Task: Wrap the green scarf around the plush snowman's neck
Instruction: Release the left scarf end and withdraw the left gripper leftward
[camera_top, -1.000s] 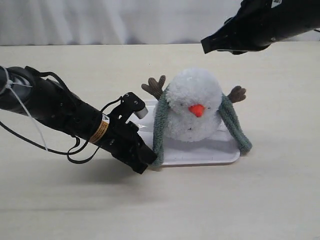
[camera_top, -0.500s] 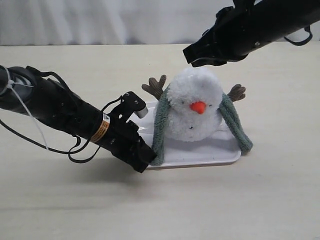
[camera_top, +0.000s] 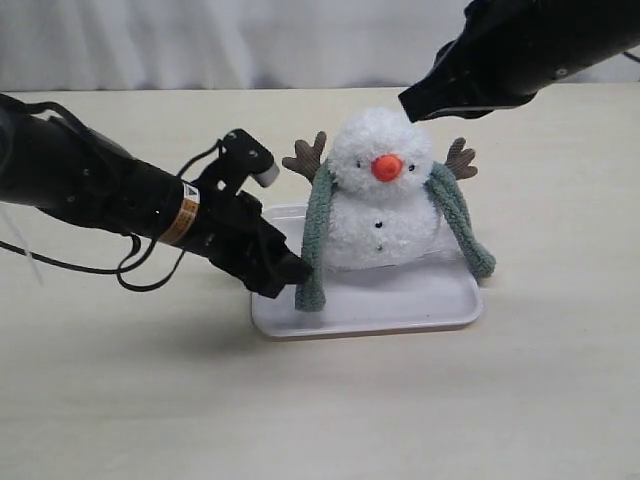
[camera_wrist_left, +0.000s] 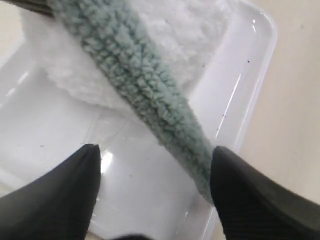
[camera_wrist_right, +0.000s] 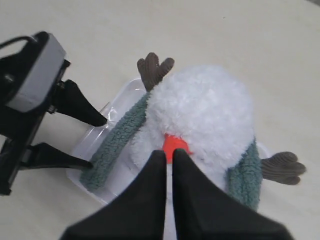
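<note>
The plush snowman (camera_top: 378, 205) stands upright on a white tray (camera_top: 420, 300). The green scarf (camera_top: 313, 250) lies behind its neck (camera_top: 378, 190), and both ends hang down its sides onto the tray. My left gripper (camera_top: 288, 270) is open at the scarf's left end. In the left wrist view this gripper (camera_wrist_left: 155, 167) has the scarf end (camera_wrist_left: 145, 95) between its fingers, close to one finger (camera_wrist_left: 250, 200). My right gripper (camera_top: 410, 108) hovers at the top right of the head, shut and empty. In the right wrist view its tips (camera_wrist_right: 169, 152) sit over the orange nose (camera_wrist_right: 176, 143).
Brown twig arms (camera_top: 307, 158) stick out on both sides of the snowman. The tray's raised rim (camera_wrist_left: 260, 75) runs beside the scarf end. Pale tabletop (camera_top: 320, 410) surrounds the tray, with a white curtain (camera_top: 200, 40) at the back.
The snowman went from leaning forward to standing upright, its buttons showing. The left gripper lifted and moved slightly left, still at the scarf's left end. The right arm swung over the head and back.
</note>
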